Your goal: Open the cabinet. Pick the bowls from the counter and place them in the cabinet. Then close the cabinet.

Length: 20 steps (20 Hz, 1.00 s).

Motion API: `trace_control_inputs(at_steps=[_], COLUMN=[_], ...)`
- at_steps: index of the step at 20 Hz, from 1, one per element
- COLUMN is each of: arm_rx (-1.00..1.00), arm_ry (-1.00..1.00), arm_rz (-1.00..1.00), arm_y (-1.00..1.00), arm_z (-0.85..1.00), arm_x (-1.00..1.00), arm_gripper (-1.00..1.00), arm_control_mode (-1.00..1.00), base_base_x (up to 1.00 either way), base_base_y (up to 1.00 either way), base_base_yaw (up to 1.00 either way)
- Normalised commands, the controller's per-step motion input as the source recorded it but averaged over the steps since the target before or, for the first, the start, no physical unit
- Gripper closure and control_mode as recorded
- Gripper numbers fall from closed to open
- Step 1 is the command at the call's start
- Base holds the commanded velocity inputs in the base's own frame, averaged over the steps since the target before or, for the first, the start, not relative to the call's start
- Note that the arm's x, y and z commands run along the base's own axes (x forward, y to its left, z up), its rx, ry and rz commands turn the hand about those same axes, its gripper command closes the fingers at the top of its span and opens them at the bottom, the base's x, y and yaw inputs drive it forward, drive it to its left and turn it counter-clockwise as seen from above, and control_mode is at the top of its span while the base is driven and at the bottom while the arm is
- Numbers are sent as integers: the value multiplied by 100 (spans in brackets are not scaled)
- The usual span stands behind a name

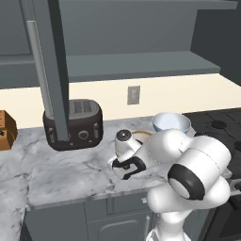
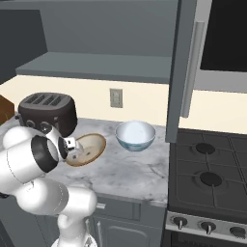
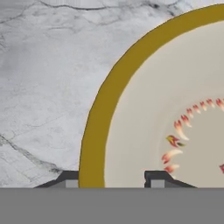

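The cabinet stands open, its left door (image 1: 49,70) and right door (image 2: 181,72) swung out edge-on, and its grey shelf (image 2: 96,65) is bare. The cream bowl (image 2: 89,148) with its tan-brown rim sits tilted just above the counter (image 2: 130,169). My gripper (image 2: 72,146) holds it at its left rim. In the hand view my gripper (image 3: 111,180) straddles that rim (image 3: 94,144), one fingertip (image 3: 66,179) outside and the other inside. A sliver of the cream bowl (image 1: 141,134) shows behind my hand. The white bowl with blue pattern (image 2: 135,135) stands upright to the right of it.
A dark toaster (image 2: 46,111) stands at the back left of the counter (image 1: 70,164), under the left door. A black stove (image 2: 207,166) borders the counter on the right. A brown box (image 1: 4,132) sits at the far left. An outlet (image 2: 116,98) is on the backsplash.
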Motion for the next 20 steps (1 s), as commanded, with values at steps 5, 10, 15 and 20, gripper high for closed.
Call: trace_control_inputs(at_steps=[5,10,15,20], arm_rx=[0,0,0,0], arm_ry=[-2,-6,-7,-1], arm_rz=[0,0,0,-3], arm_y=[-6,-15,-24,-26], arm_z=[8,24,31,33], arm_x=[0,0,0,-3], arm_gripper=[100,100,100,100], arm_control_mode=[-100,-100,-100,-100], base_base_x=[0,0,0,0], base_base_y=[0,0,0,0], base_base_yaw=[0,0,0,0])
